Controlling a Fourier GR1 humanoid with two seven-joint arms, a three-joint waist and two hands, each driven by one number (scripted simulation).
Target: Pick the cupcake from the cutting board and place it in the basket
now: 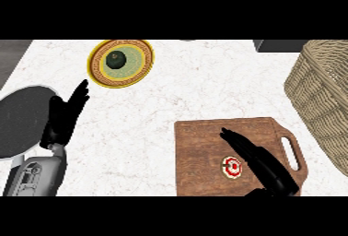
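The right hand [262,161] comes in from the lower edge over the cutting board [204,156], its black fingers [234,139] stretched out straight and close together, pointing up and to the left across the wood; it holds nothing. Just to the left of its palm, close beside the hand's edge, the cupcake [232,166] sits on the board, seen from straight above as a small round with red and white rings. From this angle it shows no long axis and no clear direction, only its top facing up. The fingers pass beside the cupcake and not around it; whether the hand touches it cannot be told. To the right of the hand lies the board's handle with its slot [293,153], and further right and above stands the woven basket [319,92], well apart from the fingertips. The left hand [68,113] shows at the left of the view, grey forearm rising from the lower edge, fingers straight and resting open, tips directed up and slightly right. It lies partly over a dark round pan [20,120] on the pale counter [204,92]. Just above its fingertips is a yellow-rimmed plate [136,50] carrying a dark green rounded item [117,59].
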